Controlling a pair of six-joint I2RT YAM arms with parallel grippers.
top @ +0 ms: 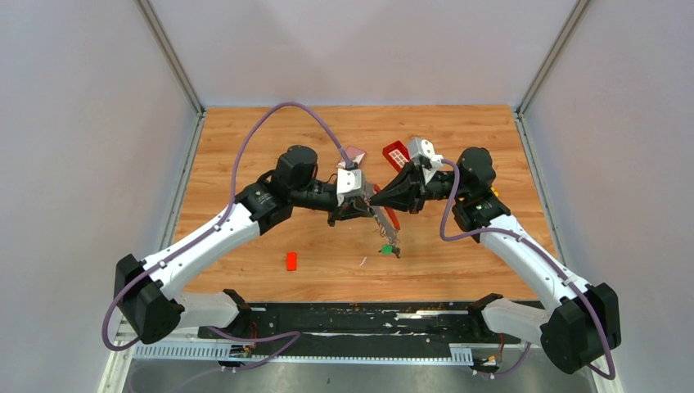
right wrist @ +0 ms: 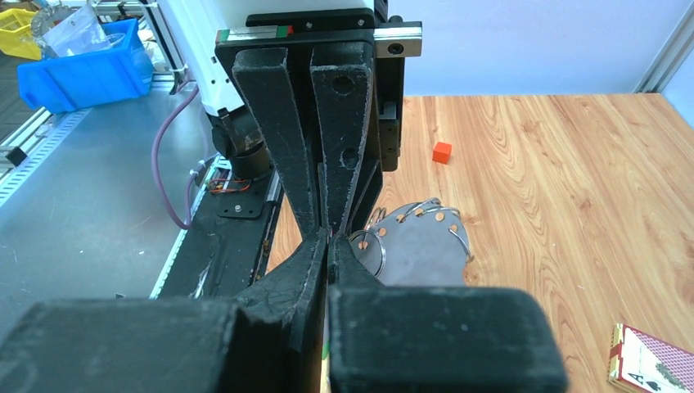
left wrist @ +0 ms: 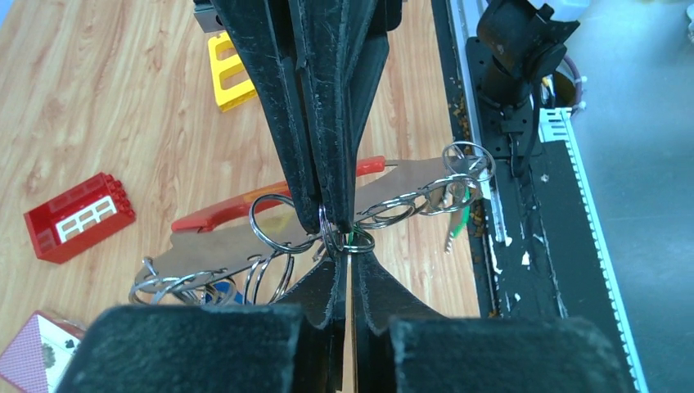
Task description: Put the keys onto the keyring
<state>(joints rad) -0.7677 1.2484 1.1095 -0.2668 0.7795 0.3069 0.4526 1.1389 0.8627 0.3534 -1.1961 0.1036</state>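
Keyring (left wrist: 205, 250) hangs lifted from the worktop because my right fingers clamp a wire ring midway along it. My left fingers pinch shut at that same ring, likely to prise it open. One green key (left wrist: 460, 223) dangles at the keyring's base-side end.

Top view: the left arm (top: 205, 237) rises from its base at 7 o'clock and the right arm (top: 524, 246) from its base at 5 o'clock. Each bends at the elbow, so the wrists point inward, toward 3 and 9 o'clock. The left gripper (top: 366, 209) and right gripper (top: 378, 196) meet tip to tip near mid-frame. Wrist views: both pairs of fingers are pressed together, pinching wire rings of the keyring (left wrist: 221, 250).
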